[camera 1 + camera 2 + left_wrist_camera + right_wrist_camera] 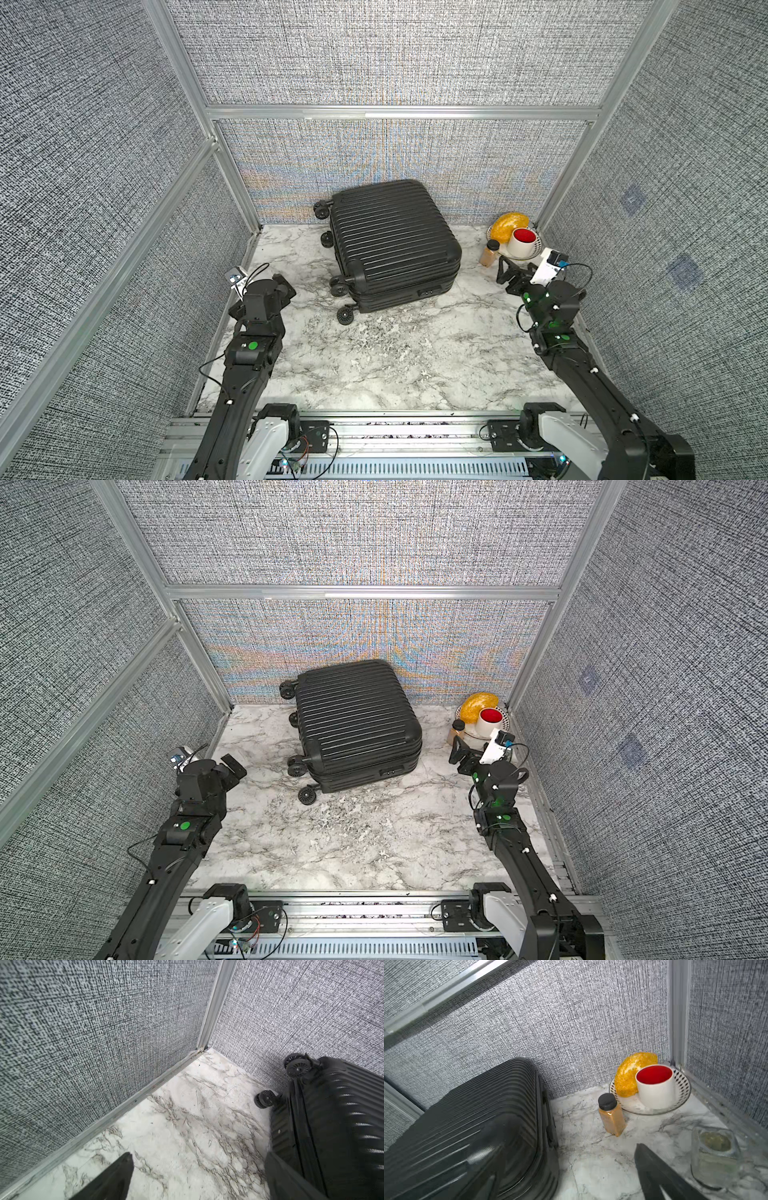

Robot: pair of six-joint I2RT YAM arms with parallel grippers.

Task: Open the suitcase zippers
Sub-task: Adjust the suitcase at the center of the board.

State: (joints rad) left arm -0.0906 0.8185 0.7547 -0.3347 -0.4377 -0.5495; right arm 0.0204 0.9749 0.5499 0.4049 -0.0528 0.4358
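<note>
in both top views the suitcase [395,241] [357,721] is lying flat on the marble table [395,365], toward 12 o'clock and close to the back wall, with its wheels pointing to 9 o'clock; the zippers [399,287] are showing only as a thin dark seam between the two shells, and it looks closed all round; a small lock block [428,292] is sitting on the 6 o'clock side, and the pulls are too small to make out, though they are probably parked there; the left gripper [286,286] is hanging at 8 o'clock of the case and the right gripper [509,272] at 3 o'clock, both apart from it.

in the left wrist view the left gripper's fingers [112,1178] are standing wide apart with nothing between them; the wheeled end of the case and its seam [301,1118] are lying to one side of them.

in the right wrist view one finger [654,1169] of the right gripper is showing with nothing on it, so the jaws are judged to be spread and empty; a spice bottle [611,1118], a plate [683,1095] carrying a mug [656,1088], and a glass jar [716,1157] are crowding the corner beside it.

the step in hand is judged to be the approach; to do it well the robot is needing to find the pulls first, pinch a tab narrowly, drag along the seam rather than away from it, and brace the shell with the other arm so the case is not sliding on its wheels; the right arm is needing to swing clear of the jar and bottle.
</note>
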